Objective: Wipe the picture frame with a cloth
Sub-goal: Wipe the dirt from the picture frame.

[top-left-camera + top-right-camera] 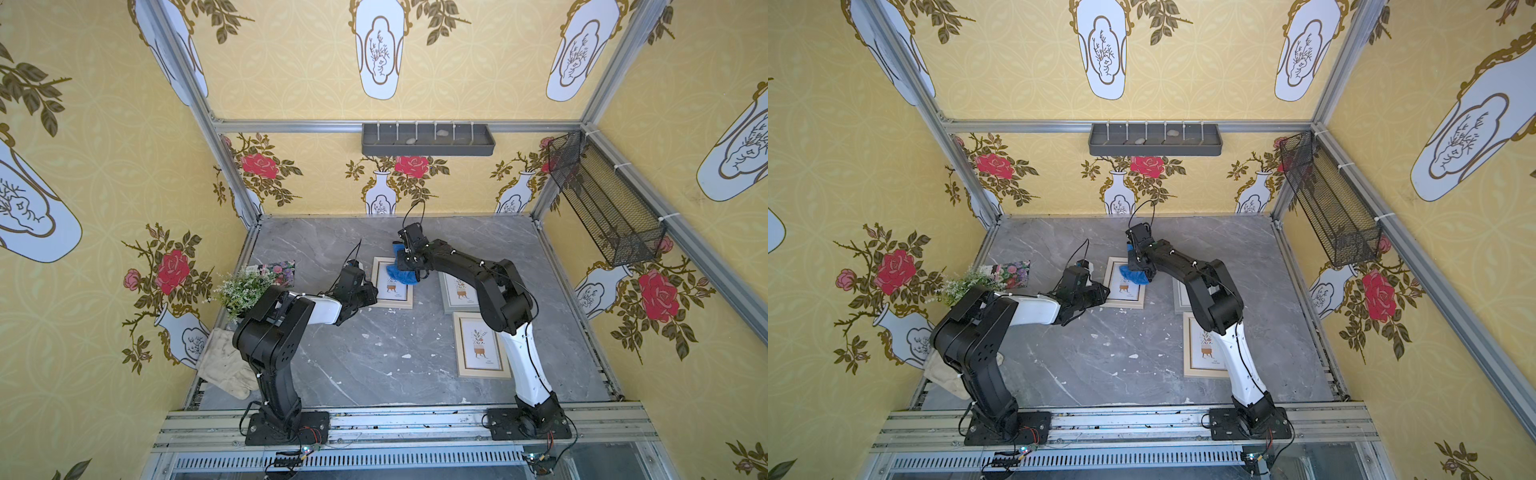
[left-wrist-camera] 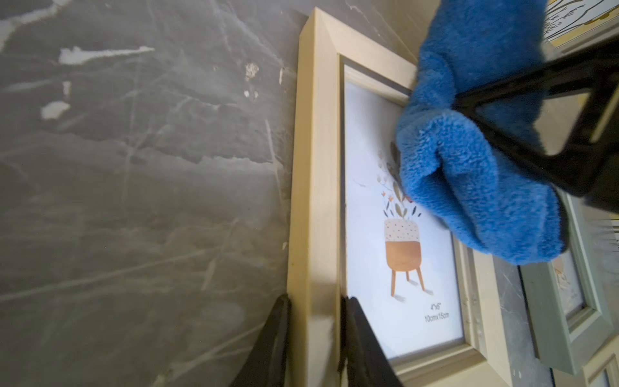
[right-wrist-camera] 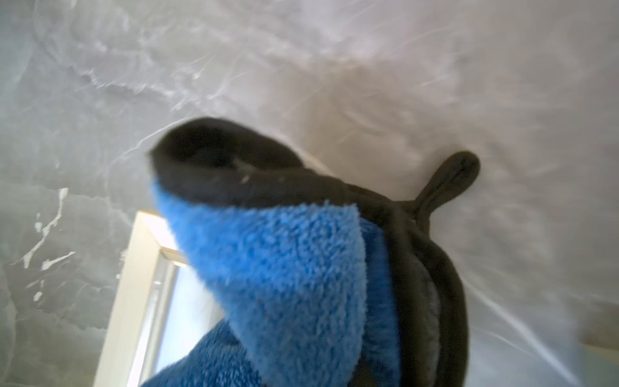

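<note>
Right pincer (image 1: 410, 269) clenched on the bunched blue cloth (image 2: 469, 174). The cloth hangs under it, and its lower folds appear to rest on the glass of the pale wooden picture frame (image 2: 315, 167), over the top of the plant print. Black trim and loop poke out behind the pincer. Left pincer (image 2: 315, 321) grasps the frame's side rail near a corner, one finger outside, one on the glass side. Frame lies flat on the grey marble table (image 1: 365, 357). Grey-green frame (image 1: 446, 300) just beside the right pincer's arm; off-white glove (image 1: 224, 365) well apart, by the left arm's base.
</note>
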### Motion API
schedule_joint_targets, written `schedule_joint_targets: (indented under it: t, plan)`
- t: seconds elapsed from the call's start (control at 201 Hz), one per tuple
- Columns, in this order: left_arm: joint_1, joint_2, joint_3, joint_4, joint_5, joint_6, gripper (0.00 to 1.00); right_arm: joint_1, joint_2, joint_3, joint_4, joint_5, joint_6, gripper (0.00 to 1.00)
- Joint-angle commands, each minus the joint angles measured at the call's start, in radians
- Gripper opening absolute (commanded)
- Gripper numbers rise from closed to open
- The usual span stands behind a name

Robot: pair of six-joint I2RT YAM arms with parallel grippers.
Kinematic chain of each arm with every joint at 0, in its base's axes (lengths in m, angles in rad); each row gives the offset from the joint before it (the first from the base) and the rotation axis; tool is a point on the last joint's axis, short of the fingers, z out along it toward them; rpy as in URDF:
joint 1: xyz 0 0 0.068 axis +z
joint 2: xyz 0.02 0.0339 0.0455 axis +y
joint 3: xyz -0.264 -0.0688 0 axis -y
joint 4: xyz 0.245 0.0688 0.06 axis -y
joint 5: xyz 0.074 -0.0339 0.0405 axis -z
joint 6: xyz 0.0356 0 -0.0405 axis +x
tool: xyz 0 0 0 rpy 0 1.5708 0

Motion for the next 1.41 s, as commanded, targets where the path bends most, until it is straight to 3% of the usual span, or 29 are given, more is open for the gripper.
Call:
schedule_joint_targets:
  t: [0.0,0.154,0.284,0.533,0.762,1.005,1.12,1.404]
  plan:
    - [0.011,0.043,-0.034,-0.471,-0.092,-0.034,0.24,0.019,-0.042,-0.026,-0.015,0.034,-0.016,0.16]
    - [0.011,0.039,-0.037,-0.466,-0.092,-0.036,0.24,0.098,0.008,0.071,-0.007,-0.008,-0.046,0.17]
    - [0.012,0.042,-0.037,-0.468,-0.092,-0.04,0.24,0.105,0.089,0.139,-0.048,-0.044,-0.018,0.15]
    - [0.024,0.05,-0.037,-0.467,-0.098,-0.063,0.24,0.128,-0.036,-0.099,-0.026,-0.105,0.023,0.15]
    - [0.026,0.063,-0.032,-0.472,-0.1,-0.064,0.23,0.116,-0.12,-0.162,-0.077,-0.086,0.045,0.17]
    - [0.026,0.061,-0.033,-0.469,-0.095,-0.064,0.23,0.018,0.021,0.042,-0.066,-0.085,0.007,0.17]
    - [0.026,0.06,-0.024,-0.482,-0.097,-0.066,0.23,0.021,0.086,0.117,-0.109,-0.07,-0.008,0.15]
    - [0.026,0.053,-0.017,-0.491,-0.103,-0.074,0.22,0.142,-0.137,-0.208,-0.122,-0.068,0.072,0.17]
